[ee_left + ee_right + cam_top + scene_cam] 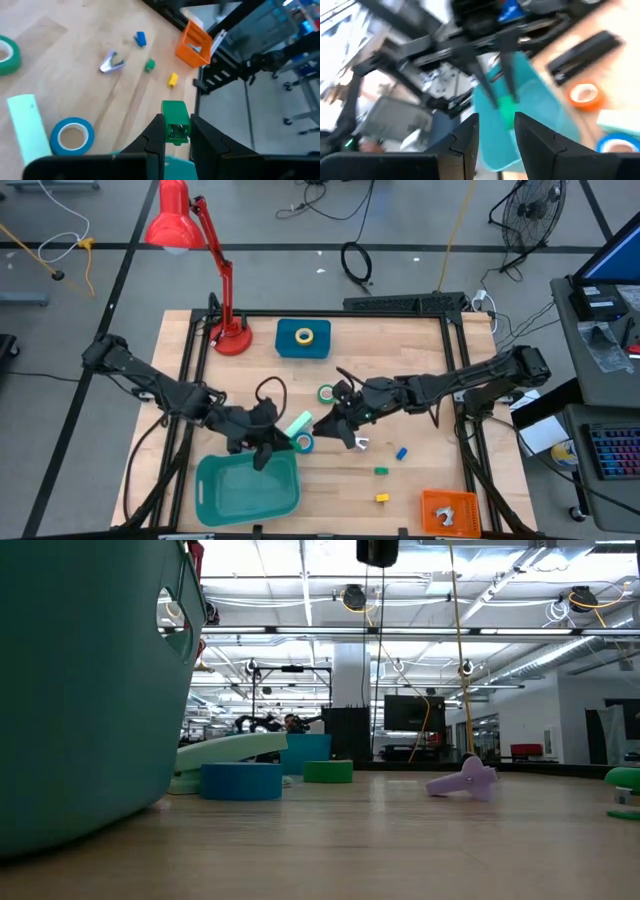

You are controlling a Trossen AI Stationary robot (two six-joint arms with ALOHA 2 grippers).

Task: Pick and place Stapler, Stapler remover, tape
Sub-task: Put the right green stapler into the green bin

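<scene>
Lower left in the high view, the teal basket (212,492) sits under the left gripper (176,126), which is clamped on a small green block (174,111) above the basket's upper rim. The right gripper (495,137), at frame centre, has its fingers apart and holds nothing. The blue tray (288,346), upper centre, holds yellow tape (304,336). The stapler (585,49) lies on the table beside orange tape (583,95), close to the basket. An orange bin (450,512) stands lower right; its contents cannot be told
</scene>
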